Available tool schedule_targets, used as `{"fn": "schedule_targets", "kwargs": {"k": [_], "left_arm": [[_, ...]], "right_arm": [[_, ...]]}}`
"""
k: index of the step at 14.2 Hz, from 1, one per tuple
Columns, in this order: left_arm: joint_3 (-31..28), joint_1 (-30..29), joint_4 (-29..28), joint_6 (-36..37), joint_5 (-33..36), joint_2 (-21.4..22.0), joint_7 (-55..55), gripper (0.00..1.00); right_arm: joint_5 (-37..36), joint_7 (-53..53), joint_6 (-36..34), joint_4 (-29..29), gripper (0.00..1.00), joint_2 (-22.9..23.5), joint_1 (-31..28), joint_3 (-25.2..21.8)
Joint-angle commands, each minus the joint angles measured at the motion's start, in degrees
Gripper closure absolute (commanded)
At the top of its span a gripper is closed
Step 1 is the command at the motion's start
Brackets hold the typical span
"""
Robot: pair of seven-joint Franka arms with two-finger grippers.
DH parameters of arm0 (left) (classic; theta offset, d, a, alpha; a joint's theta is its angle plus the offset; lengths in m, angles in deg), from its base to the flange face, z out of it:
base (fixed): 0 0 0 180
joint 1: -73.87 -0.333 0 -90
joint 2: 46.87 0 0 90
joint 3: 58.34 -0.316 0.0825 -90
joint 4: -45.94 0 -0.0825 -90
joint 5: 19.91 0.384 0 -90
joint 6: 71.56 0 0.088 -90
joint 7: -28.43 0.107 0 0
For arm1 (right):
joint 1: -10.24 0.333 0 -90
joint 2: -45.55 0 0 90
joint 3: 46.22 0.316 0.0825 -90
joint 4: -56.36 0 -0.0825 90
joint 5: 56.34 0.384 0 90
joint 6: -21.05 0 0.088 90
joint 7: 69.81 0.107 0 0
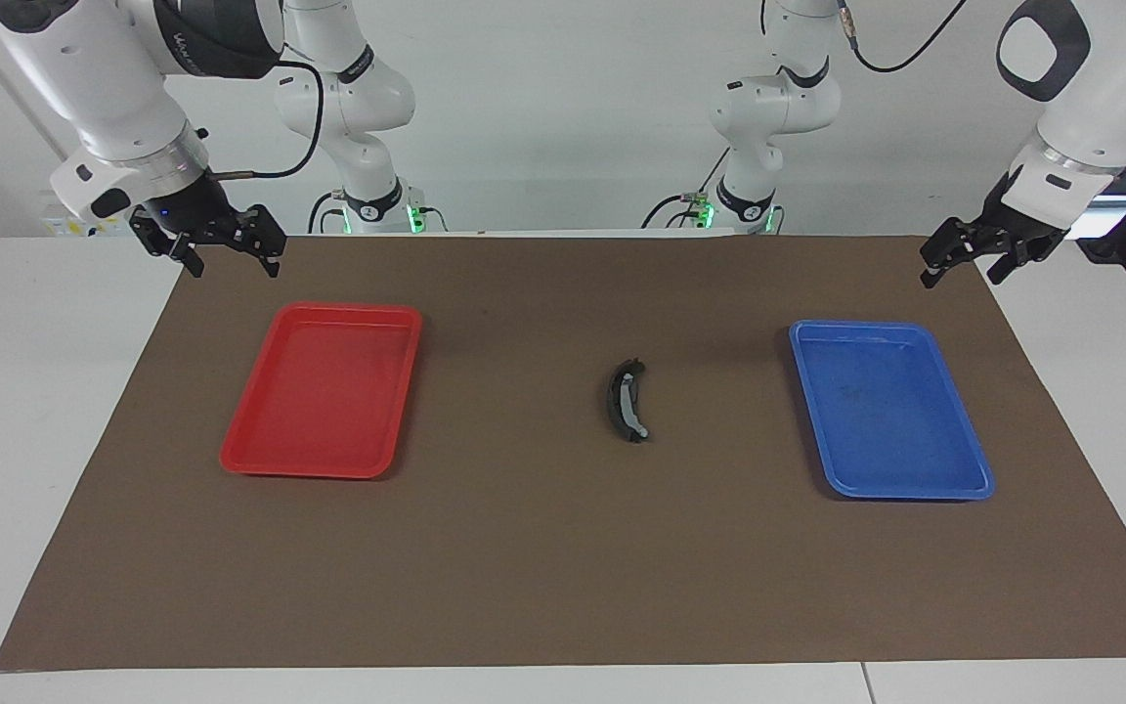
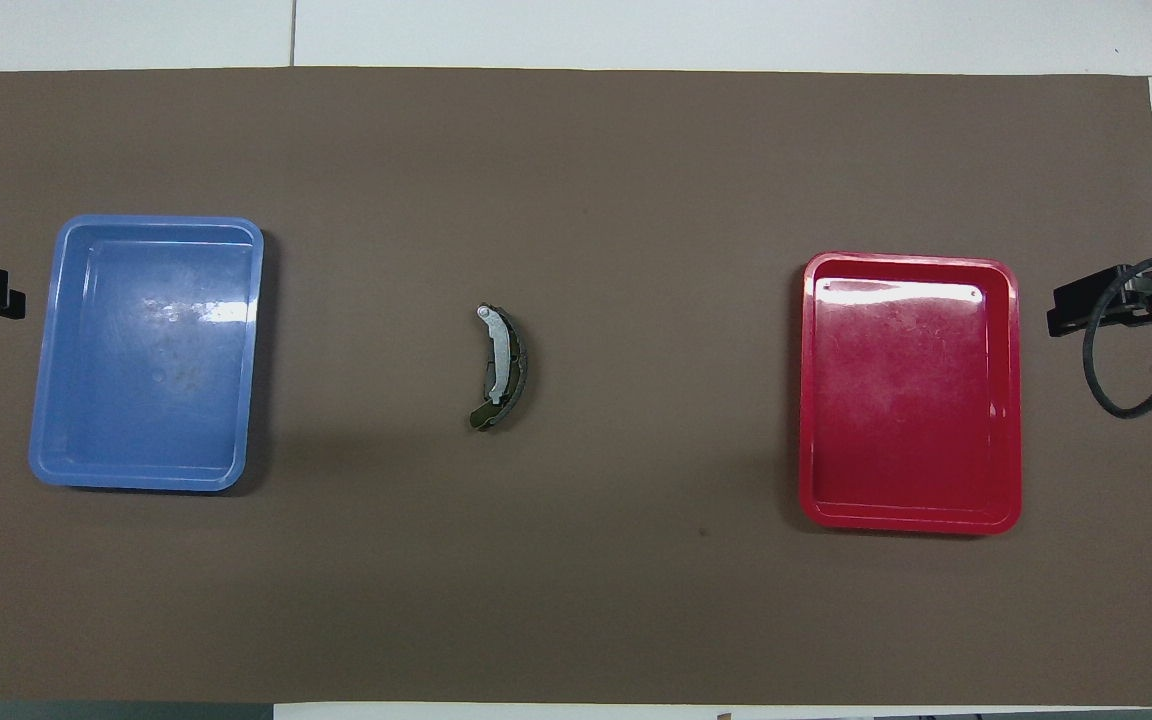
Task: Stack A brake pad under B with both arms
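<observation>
Curved black brake piece B (image 1: 627, 401) (image 2: 500, 368) with light grey strip, flat on brown mat (image 1: 543, 587) (image 2: 576, 620) mid-bench, between red tray (image 1: 240, 455) (image 2: 911, 525) and blue tray (image 1: 974, 484) (image 2: 46, 400), touching neither. Beneath its lower end in the overhead view, a dark edge; whether the A brake pad, impossible to tell. Right pincer (image 1: 231, 256) (image 2: 1056, 320) over mat edge near red tray, fingers apart. Left pincer (image 1: 959, 259) (image 2: 16, 303) over mat edge near blue tray, fingers apart. Both idle, holding nothing.

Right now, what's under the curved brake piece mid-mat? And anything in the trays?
A dark edge shows along the curved brake piece in the overhead view, possibly the pad; the rest is covered. Red tray and blue tray hold nothing.
</observation>
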Motion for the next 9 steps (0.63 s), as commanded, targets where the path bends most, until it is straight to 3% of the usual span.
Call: {"fn": "schedule_targets", "kwargs": {"k": [1, 9], "left_arm": [[0.34, -0.63, -0.92, 0.56, 0.0, 1.1, 0.28, 0.0], [0.34, -0.63, -0.93, 0.56, 0.0, 1.1, 0.28, 0.0]], "right_arm": [[-0.83, -1.12, 1.81, 3.09, 0.0, -2.13, -2.0, 0.46], [-0.92, -1.21, -0.55, -0.6, 0.0, -0.73, -5.59, 2.21]]}}
